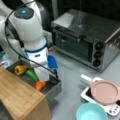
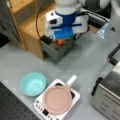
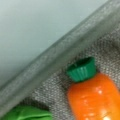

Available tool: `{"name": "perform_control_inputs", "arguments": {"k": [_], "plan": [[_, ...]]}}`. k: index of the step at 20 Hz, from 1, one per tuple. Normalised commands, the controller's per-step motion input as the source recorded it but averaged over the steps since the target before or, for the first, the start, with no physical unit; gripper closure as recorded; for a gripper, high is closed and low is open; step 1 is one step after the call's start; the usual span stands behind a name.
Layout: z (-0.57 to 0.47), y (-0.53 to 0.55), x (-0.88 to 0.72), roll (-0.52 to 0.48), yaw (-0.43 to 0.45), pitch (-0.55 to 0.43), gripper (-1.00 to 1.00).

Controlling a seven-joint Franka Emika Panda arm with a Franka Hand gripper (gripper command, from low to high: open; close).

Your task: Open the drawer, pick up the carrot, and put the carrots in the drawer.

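Drawer pulled out from wooden-topped cabinet, dark-grey walls showing in both front views. Carrot lies inside it, near the front corner, orange body against the mesh-like floor.

Gripper hangs low over the drawer, directly above the carrot; arm body hides the fingertips in a front view, where only a sliver of orange shows under the blue wrist part. Whether the jaws stand wide, narrow or closed on anything cannot be told from any view.

Front view with the oven: green vegetable beside the carrot, yellow item further toward that view's left, all three inside the drawer. Toaster oven at top right, pink pan on a small white cooker, teal bowl at bottom.

Wrist view only: close look at the carrot with its green ribbed cap, cap pointing toward the drawer's grey rim; grey tabletop beyond the rim; edge of the green vegetable at bottom left. No fingers visible there.
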Motion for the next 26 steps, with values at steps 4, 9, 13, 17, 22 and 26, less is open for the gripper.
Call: {"name": "perform_control_inputs", "arguments": {"k": [4,9,13,17,22,26], "plan": [[-0.11,0.27,-0.29,-0.151,-0.246,-0.304,-1.0],[-0.21,0.34,-0.17,-0.133,-0.265,-0.23,-1.0],[-0.14,0.39,-0.18,-0.055,-0.387,-0.071,-1.0],[-0.02,0.25,-0.18,0.001,-0.367,0.037,-1.0],[0.03,0.13,-0.11,-0.044,-0.248,0.073,-1.0],[-0.01,0.1,-0.04,-0.123,-0.242,0.07,-1.0]]}}
